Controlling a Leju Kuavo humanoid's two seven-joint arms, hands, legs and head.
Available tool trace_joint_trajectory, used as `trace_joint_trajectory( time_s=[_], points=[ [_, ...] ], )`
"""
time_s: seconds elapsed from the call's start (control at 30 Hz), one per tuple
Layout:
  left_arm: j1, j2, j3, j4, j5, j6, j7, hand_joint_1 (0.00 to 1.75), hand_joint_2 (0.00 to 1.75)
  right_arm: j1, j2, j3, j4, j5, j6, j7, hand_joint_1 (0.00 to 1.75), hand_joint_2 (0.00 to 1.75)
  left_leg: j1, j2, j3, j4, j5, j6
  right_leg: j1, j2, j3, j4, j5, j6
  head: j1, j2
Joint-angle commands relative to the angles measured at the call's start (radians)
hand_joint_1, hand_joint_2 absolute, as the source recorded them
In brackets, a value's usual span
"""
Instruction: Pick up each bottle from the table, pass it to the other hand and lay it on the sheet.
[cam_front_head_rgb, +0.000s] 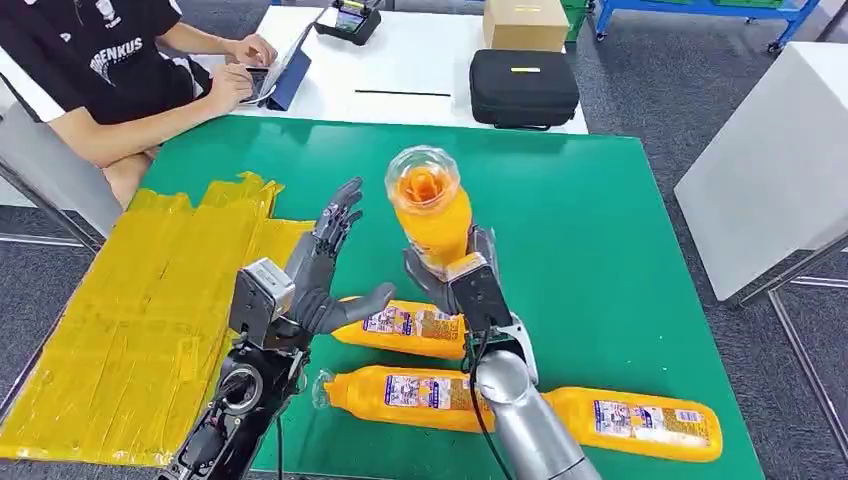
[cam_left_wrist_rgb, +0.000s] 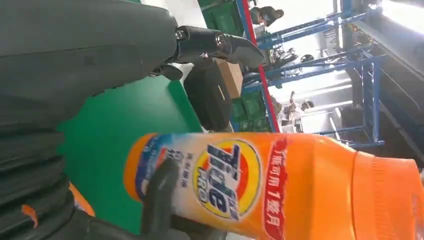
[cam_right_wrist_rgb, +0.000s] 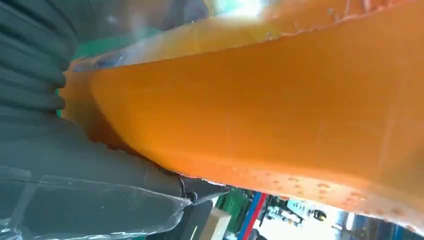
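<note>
**Bottle held upright above the green desk**

Three orange bottles (cam_front_head_rgb: 403, 329) lie near the desk's (cam_front_head_rgb: 600, 230) front edge, under both arms. The yellow sheet (cam_front_head_rgb: 130, 320) covers its left edge. The right hand (cam_front_head_rgb: 455, 270) grips a raised bottle (cam_front_head_rgb: 430, 205); the left hand (cam_front_head_rgb: 330, 265) waits beside, fingers spread wide.

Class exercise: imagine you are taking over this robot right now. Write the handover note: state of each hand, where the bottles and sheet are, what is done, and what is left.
Right hand: grips an orange bottle upright above the green table, cap up.
Left hand: open, fingers spread, beside that bottle and not touching it.
Three more orange bottles lie on the table: one just under the hands, one nearer the robot, one at its right.
Yellow sheet: on the robot's left, no bottle on it.
Done: first bottle lifted.
Left: pass it to the left hand, lay it on the sheet, then repeat for the other three.
</note>
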Motion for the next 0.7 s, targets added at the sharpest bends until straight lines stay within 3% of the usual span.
trace_joint_trajectory(
  time_s=[0.03, 0.3, 0.7],
  points=[
    [-0.037, 0.048, -0.048, -0.006, 0.029, 0.01, 0.008, 0.0, 1.75, -0.08, 0.015, 0.144, 0.185, 0.004, 0.005, 0.007, 1.75, 1.75, 0.001, 0.005, 0.007, 0.0, -0.003, -0.003, 0.001, 0.003, 0.006, 0.0, -0.002, -0.003, 0.0, 0.0],
    [-0.044, 0.04, -0.055, 0.0, 0.043, 0.016, 0.001, 0.0, 1.75, -0.109, 0.03, 0.186, 0.312, 0.014, -0.016, -0.019, 1.75, 1.75, 0.0, 0.002, 0.004, -0.001, -0.002, -0.002, 0.001, 0.001, 0.004, -0.001, -0.001, -0.002, 0.0, 0.0],
    [-0.044, 0.042, -0.053, 0.006, 0.052, 0.018, -0.004, 0.0, 1.75, -0.112, 0.037, 0.205, 0.333, 0.02, -0.01, -0.023, 1.75, 1.75, 0.0, 0.003, 0.007, 0.0, -0.003, -0.003, 0.001, 0.001, 0.006, 0.0, -0.002, -0.003, 0.0, 0.0]
  ],
)
